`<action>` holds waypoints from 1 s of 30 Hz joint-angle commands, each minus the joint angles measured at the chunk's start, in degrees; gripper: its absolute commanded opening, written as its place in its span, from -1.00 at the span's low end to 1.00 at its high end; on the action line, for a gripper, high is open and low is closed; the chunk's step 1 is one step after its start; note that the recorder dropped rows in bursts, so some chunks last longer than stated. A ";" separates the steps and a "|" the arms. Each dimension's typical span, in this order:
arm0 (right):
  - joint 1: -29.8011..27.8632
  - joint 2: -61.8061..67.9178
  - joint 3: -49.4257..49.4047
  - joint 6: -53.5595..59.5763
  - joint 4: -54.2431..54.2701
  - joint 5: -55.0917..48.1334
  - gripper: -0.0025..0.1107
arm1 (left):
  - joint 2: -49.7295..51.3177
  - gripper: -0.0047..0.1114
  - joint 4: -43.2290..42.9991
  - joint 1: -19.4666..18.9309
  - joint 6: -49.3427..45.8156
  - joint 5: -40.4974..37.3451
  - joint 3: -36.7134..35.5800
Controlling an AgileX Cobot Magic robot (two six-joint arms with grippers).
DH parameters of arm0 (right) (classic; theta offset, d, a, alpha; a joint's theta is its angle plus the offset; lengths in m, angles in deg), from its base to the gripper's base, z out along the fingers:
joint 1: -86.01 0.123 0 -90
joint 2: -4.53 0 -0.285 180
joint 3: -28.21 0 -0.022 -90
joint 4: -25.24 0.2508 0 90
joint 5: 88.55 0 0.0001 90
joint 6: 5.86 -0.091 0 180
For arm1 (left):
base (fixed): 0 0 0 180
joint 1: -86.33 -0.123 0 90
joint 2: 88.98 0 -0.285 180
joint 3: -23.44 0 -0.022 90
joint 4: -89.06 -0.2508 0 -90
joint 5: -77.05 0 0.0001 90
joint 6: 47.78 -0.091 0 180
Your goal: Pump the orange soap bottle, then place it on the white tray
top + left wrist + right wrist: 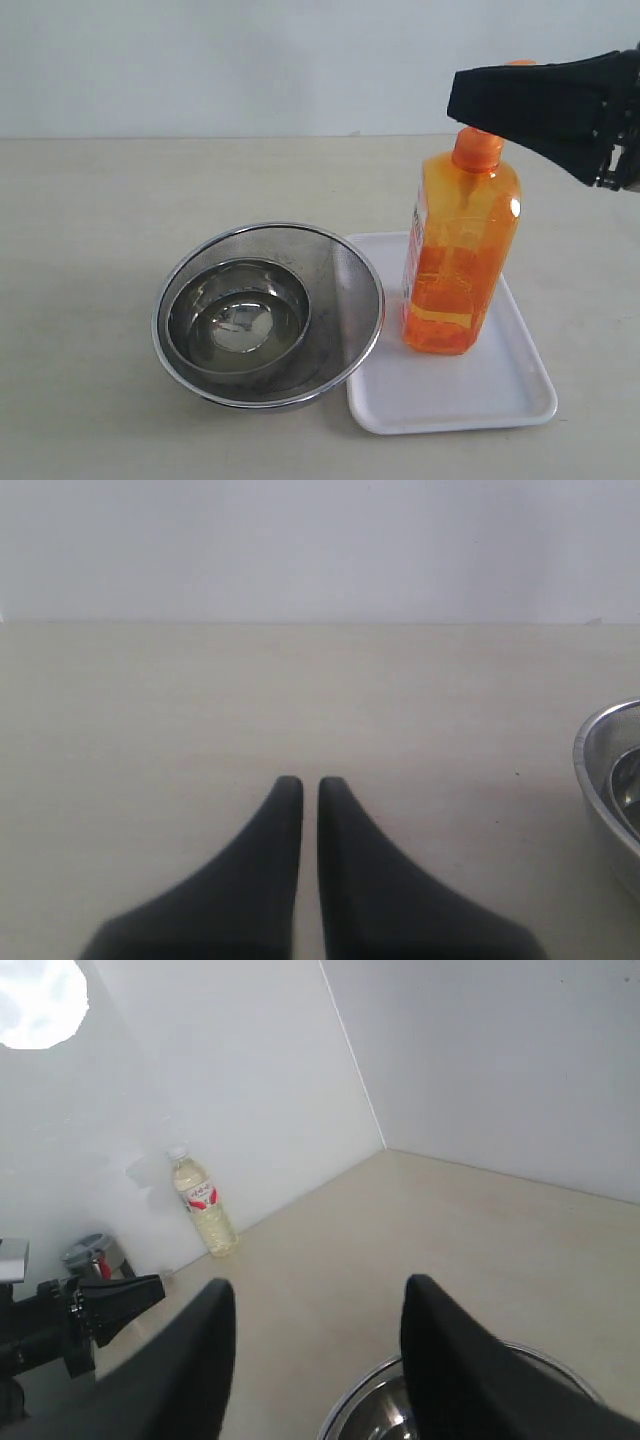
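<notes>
Probably tippy and slippery, the orange soap bottle (462, 255) wants a mid-body hold; right fingers (190, 1365) stand apart, empty, left fingers (262, 880) are closed.

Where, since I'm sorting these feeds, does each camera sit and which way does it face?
Exterior: raised before the table, looking down at the tall translucent orange soap bottle on the flat white plastic tray, beside nested round steel bowls; the right pincer shows above the bottle.
Left wrist: low over the table, facing the white wall; the shut left pincer shows.
Right wrist: high, facing a wall corner; the open right pincer shows.
Shared: both wrist views catch the bowls' rim.
</notes>
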 commanded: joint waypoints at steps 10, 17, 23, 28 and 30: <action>0.07 -0.30 -0.05 -8.09 -5.96 1.64 -0.10 | -0.16 -0.83 0.26 -0.19 0.49 0.23 -0.20; 0.07 -0.30 -0.05 -13.58 0.70 -1.98 -0.10 | -0.16 -0.83 0.26 -0.19 0.49 0.23 -0.20; 0.07 -0.30 -0.05 -13.46 1.59 -3.33 -0.10 | -0.16 -0.83 0.26 -0.19 0.49 0.23 -0.20; 0.07 -0.30 -0.05 -13.46 1.59 -3.33 -0.10 | -0.16 -0.83 0.26 -0.19 0.49 0.23 -0.20; 0.07 -0.30 -0.05 -13.57 1.59 -3.81 -0.10 | -0.16 -0.83 0.26 -0.19 0.49 0.23 -0.20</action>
